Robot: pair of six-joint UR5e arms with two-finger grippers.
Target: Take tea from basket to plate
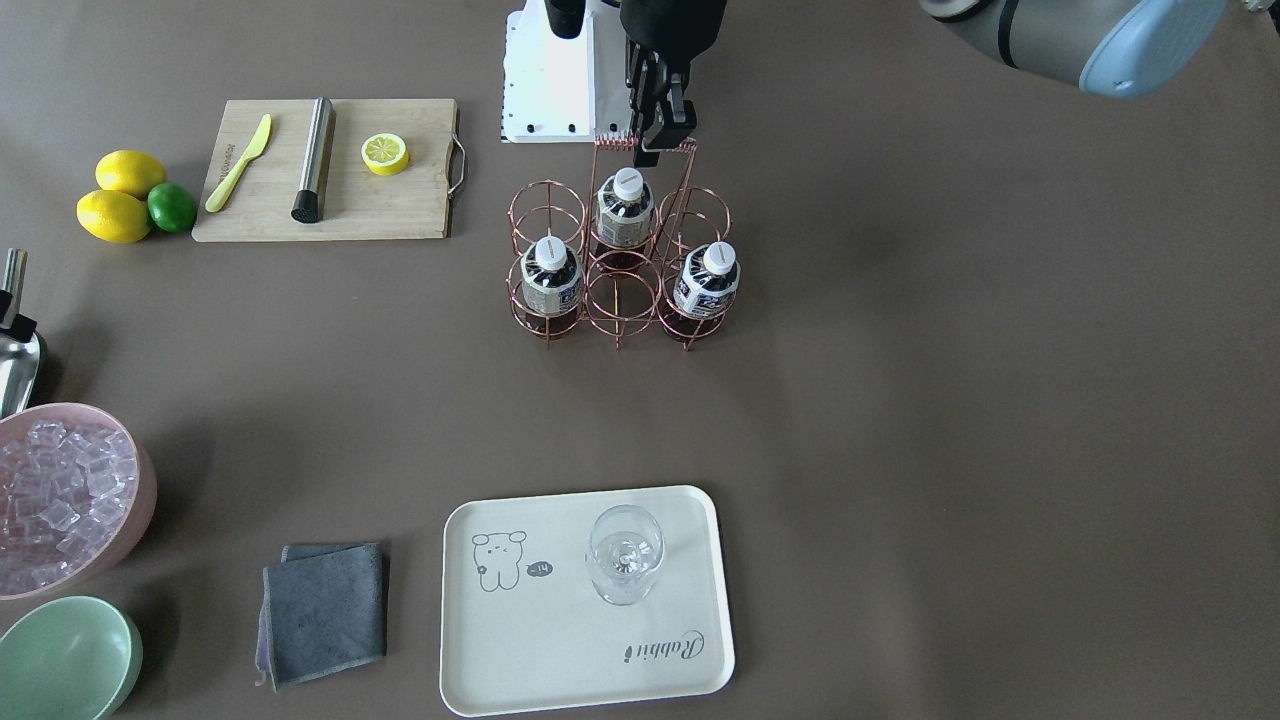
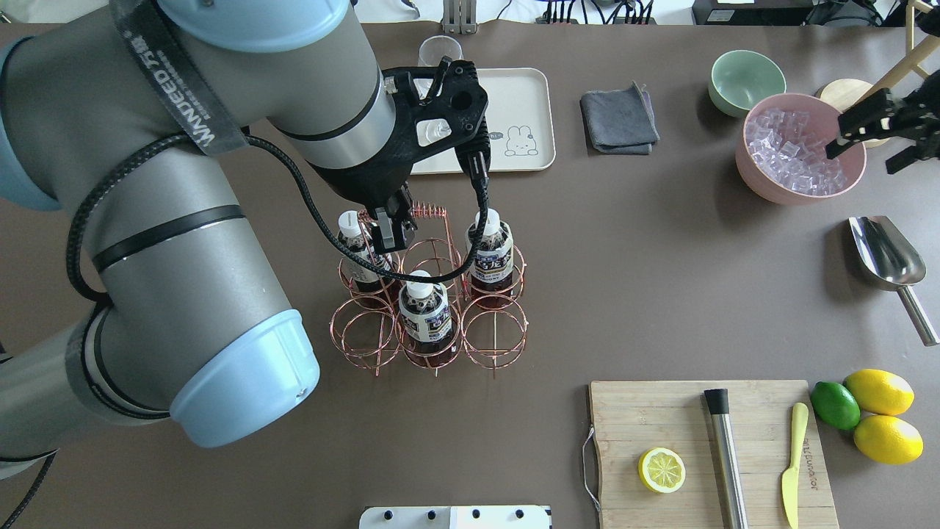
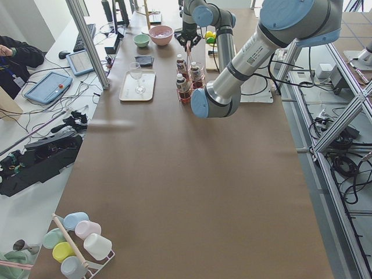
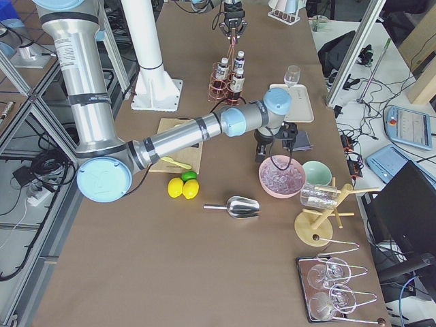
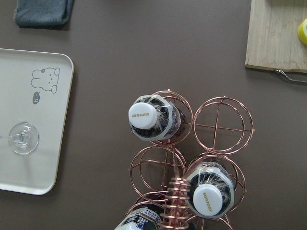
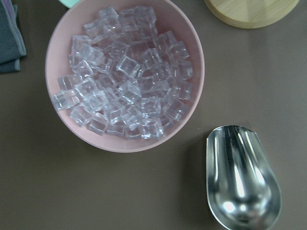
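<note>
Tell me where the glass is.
In the front-facing view, the glass stands upright on the tray, low centre, right of the bear drawing.

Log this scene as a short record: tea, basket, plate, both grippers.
tea: three bottles, all standing in basket rings
basket: six rings, three of them empty
plate: holds only a glass, no tea
left gripper: closed on the basket's handle
right gripper: open, over the ice bowl
</note>
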